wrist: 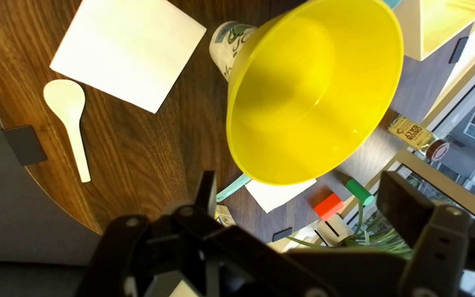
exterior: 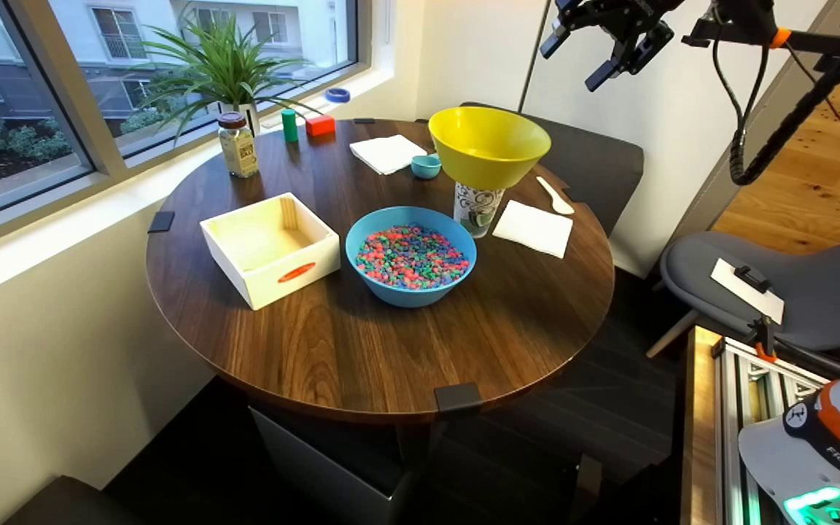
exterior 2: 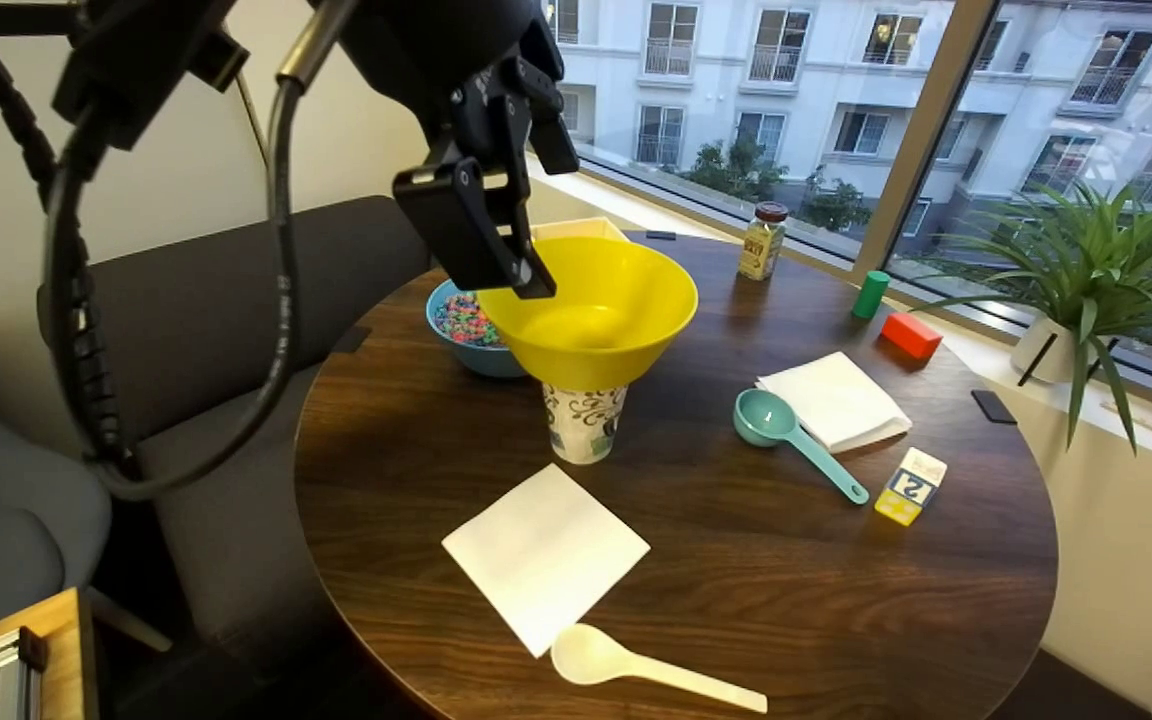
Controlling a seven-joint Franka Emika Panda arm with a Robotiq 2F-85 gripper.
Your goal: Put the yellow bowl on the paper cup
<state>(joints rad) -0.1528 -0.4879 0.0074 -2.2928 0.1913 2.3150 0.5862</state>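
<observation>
If drawing back from the yellow bowl [exterior: 490, 148], perched upright on the narrow-footed paper cup [exterior 2: 584, 425], below and apart from the widely spread, empty pincer [wrist: 301, 185], beware of clipping the flared rim in a low swing and toppling both, probably top-heavy, toward the blue bowl [exterior: 409, 297] beyond.
</observation>
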